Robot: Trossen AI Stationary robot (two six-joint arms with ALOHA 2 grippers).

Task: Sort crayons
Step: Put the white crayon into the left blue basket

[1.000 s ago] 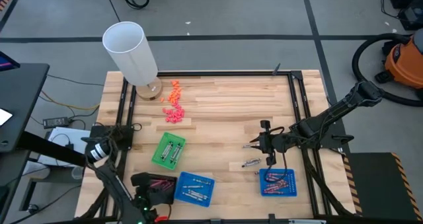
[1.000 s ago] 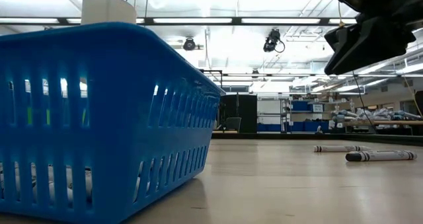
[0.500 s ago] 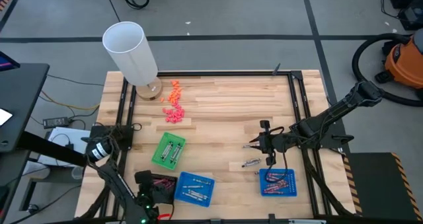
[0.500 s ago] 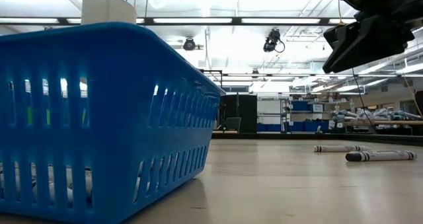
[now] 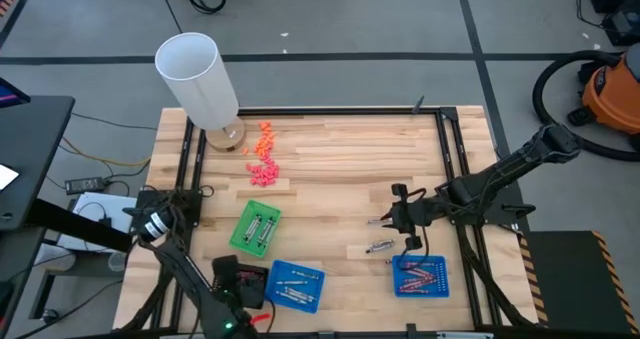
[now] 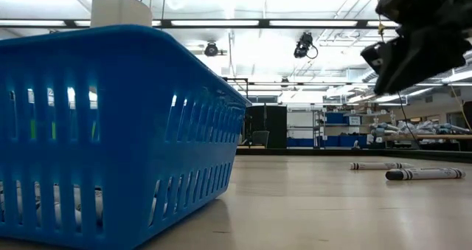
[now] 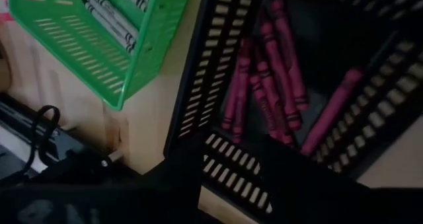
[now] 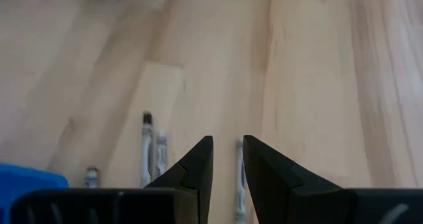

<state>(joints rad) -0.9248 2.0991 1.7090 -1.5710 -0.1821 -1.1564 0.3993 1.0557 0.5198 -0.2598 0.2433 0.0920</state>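
Note:
My left gripper (image 5: 238,277) is open over the black tray (image 7: 198,85) at the table's near left. In that tray lie several maroon and pinkish crayons (image 7: 271,85). My right gripper (image 5: 390,220) hangs above the table right of centre, its fingers a narrow gap apart (image 8: 227,151) and empty. Below its fingertips lies a silvery crayon (image 8: 239,181). Two more silvery crayons (image 5: 378,246) lie on the wood nearby and show in the low view (image 6: 424,174). The right blue tray (image 5: 420,276) holds red crayons, the middle blue tray (image 5: 295,286) silvery ones, and the green tray (image 5: 255,226) grey ones.
A white cylinder (image 5: 195,74) stands at the far left, with orange and pink chunky bits (image 5: 262,154) beside it. Black frame rails (image 5: 450,169) run along the table's sides. The middle blue tray's wall (image 6: 110,132) fills the low view's left. Bare wood lies at the centre and far right.
My left gripper has shifted only a little, over the black tray. My right gripper has dipped a little and tipped, staying over the loose silvery crayons. The crayons on the table have kept still.

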